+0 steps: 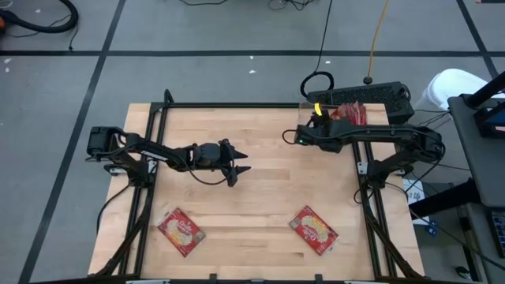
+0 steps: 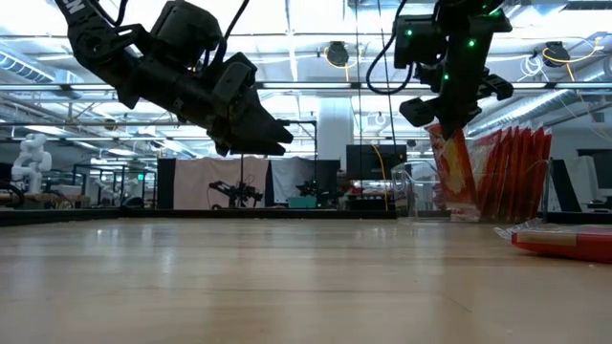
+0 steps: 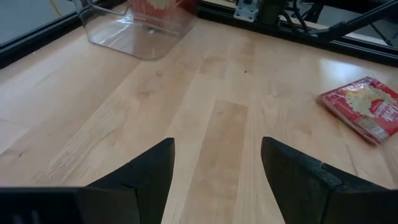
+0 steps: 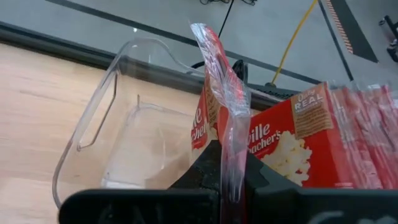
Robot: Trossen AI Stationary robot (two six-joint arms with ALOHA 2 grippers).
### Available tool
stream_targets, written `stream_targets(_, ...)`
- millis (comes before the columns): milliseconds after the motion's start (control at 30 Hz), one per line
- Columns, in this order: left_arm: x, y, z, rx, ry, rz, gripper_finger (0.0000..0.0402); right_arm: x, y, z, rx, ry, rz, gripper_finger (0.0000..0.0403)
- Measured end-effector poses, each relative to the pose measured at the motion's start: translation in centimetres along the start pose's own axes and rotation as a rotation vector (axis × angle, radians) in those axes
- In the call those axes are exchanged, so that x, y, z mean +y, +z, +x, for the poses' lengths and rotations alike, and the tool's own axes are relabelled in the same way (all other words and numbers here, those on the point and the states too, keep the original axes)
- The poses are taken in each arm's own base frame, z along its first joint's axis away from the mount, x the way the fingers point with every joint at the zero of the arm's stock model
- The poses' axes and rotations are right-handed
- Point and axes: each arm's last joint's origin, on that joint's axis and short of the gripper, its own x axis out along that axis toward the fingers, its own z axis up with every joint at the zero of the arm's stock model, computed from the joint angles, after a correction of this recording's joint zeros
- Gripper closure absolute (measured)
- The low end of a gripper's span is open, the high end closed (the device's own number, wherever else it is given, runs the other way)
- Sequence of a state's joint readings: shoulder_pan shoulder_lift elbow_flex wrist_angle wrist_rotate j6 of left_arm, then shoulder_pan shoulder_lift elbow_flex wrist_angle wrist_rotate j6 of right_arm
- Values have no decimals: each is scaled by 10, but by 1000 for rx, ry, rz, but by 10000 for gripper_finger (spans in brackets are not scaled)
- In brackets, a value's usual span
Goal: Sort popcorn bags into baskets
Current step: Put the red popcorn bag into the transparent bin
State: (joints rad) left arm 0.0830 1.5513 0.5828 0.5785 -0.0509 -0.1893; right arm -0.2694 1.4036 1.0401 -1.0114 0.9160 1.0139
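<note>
Our right gripper (image 4: 231,163) pinches a popcorn bag (image 4: 219,74) edge-up, directly above the clear bin (image 4: 118,112), beside the bags standing inside; our left gripper (image 3: 214,168), spread wide, waits well apart from the bin.

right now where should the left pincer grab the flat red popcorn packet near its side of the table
Probably straight down onto a long edge of the flat red popcorn packet. It lies flat and skewed on the wooden table, so turn the wrist to match. The open left pincer hovers clear.
</note>
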Motion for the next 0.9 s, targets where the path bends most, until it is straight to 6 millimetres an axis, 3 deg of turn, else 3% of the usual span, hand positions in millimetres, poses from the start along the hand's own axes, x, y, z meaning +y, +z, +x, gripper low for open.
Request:
stream_targets(400,-6,-2,0,9,-17,11,156,10,-9,9,35,-50,-80,403)
stream_targets(900,-7,-2,0,11,-23,17,156,-6,-15,7,88,-161,-112,403)
